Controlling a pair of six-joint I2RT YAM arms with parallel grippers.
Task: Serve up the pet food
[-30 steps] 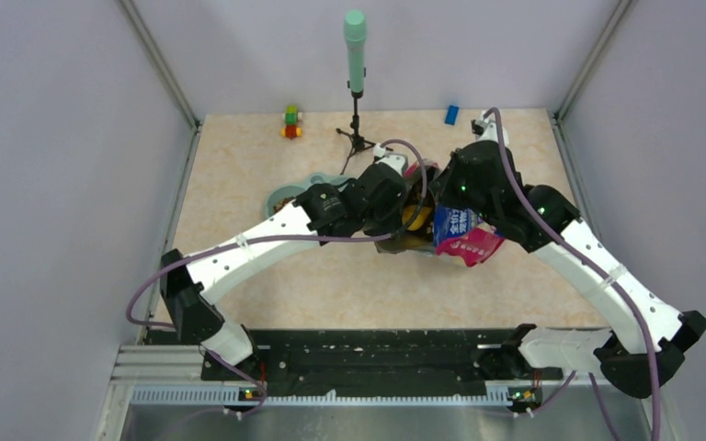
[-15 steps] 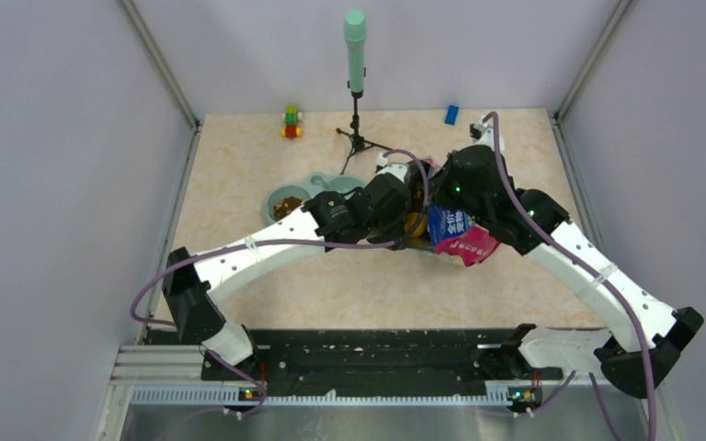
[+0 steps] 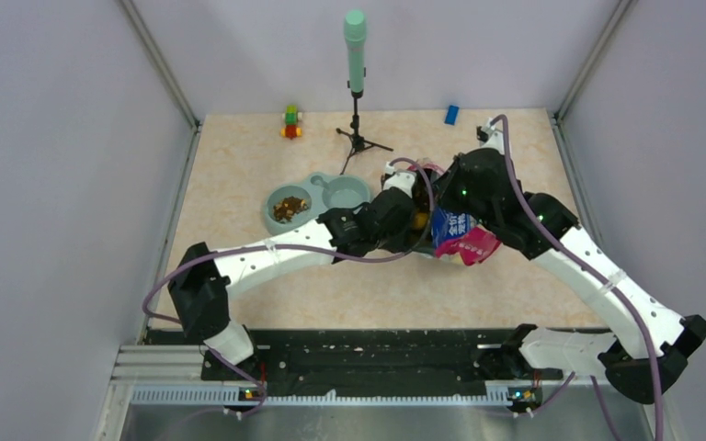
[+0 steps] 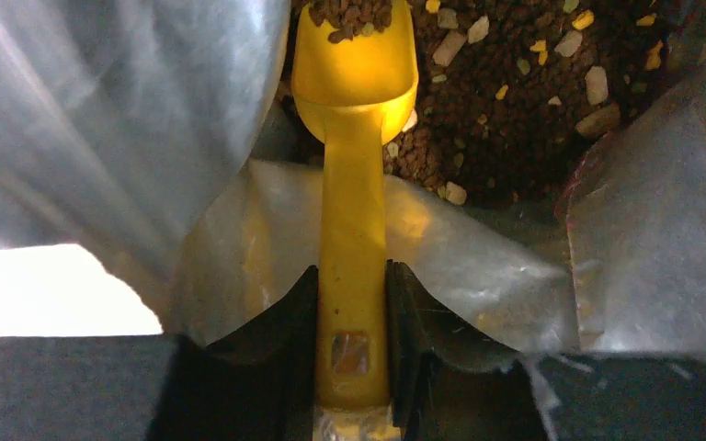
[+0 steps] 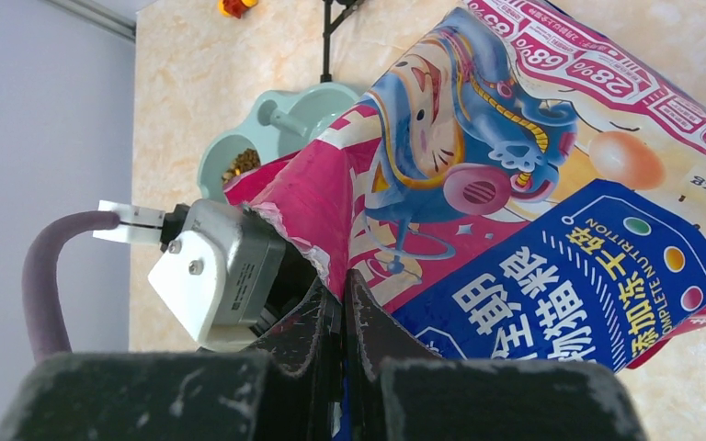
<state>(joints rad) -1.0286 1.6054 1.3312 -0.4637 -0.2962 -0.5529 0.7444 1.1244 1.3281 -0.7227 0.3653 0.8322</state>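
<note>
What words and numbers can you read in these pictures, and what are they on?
"COMPLETE NUTRITION": on the blue panel of the cat food bag.
"68%" and "28%": repeated along the pink band at the bag's edge.
Big white Chinese characters, on the blue panel: I cannot read them reliably.
Bag print in the overhead view: too small to read.

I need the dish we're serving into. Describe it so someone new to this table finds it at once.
Start at the green microphone at the back of the table. Just in front of it, left of the cat food bag, lies a pale teal double bowl. It is the only dish there: two joined round wells, the left one holding brown kibble.
</note>
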